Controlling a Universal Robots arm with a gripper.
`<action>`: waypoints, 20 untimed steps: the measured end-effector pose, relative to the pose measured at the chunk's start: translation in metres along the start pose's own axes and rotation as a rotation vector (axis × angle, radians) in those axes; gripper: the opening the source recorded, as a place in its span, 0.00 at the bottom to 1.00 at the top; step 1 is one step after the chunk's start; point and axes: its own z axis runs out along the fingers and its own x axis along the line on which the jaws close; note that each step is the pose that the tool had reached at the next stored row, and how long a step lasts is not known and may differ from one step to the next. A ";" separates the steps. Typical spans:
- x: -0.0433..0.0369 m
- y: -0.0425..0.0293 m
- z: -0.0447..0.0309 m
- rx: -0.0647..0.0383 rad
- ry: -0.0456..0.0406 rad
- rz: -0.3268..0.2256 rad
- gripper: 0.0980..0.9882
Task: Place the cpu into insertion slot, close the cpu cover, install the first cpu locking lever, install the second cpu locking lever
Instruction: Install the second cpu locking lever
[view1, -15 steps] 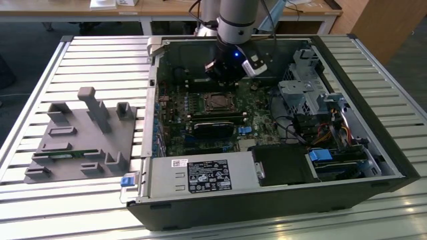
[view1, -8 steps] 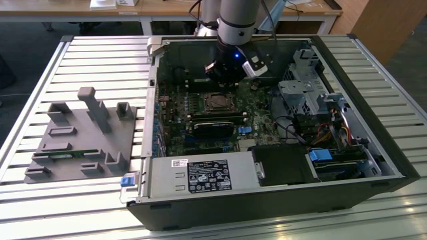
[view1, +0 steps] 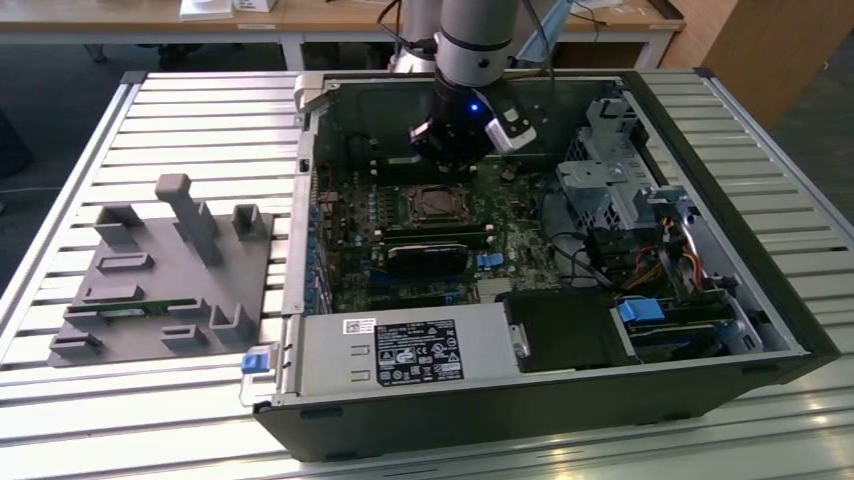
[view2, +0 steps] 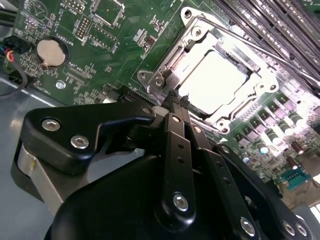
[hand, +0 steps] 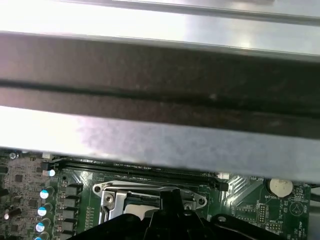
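One arm works inside one open computer case (view1: 694, 300) that lies on a slatted table (view1: 160, 130). In the exterior view the gripper (view1: 454, 160) hangs over the far part of the green board (view1: 441, 255), just beyond the socket (view1: 438, 205).

In the second wrist view the gripper (view2: 176, 102) has its two black fingers (view2: 172, 117) pressed together into one narrow tip, with nothing between them. That tip sits at the edge of the socket frame, close to a corner screw (view2: 159, 81); I cannot tell whether it touches the metal.

One cpu (view2: 212, 80) lies flat in the socket, its pale metal top facing up and glaring under the light. It is square, so it has no long axis to speak of; its edges run parallel to the frame around it. One cpu cover (view2: 260, 67), a shiny frame with an open window, lies down around the chip. A thin lever rod (view2: 250, 47) runs along one side of the cover, parallel to the long dark memory slots (view2: 280, 20) beside it.

One round coin battery (view2: 51, 52) sits on the board, well apart from the socket. In the first wrist view the cover (hand: 112, 192) shows behind the dark gripper tip (hand: 170, 200).

To the exterior view's left of the case, one grey holder (view1: 160, 290) with several upright posts rests on the table
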 end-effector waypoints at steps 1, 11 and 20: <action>0.0000 0.0001 -0.0024 0.000 -0.0001 0.000 0.01; 0.0005 -0.0042 -0.0082 0.000 -0.0002 0.000 0.01; 0.0007 -0.0061 -0.0083 0.000 -0.0001 0.000 0.01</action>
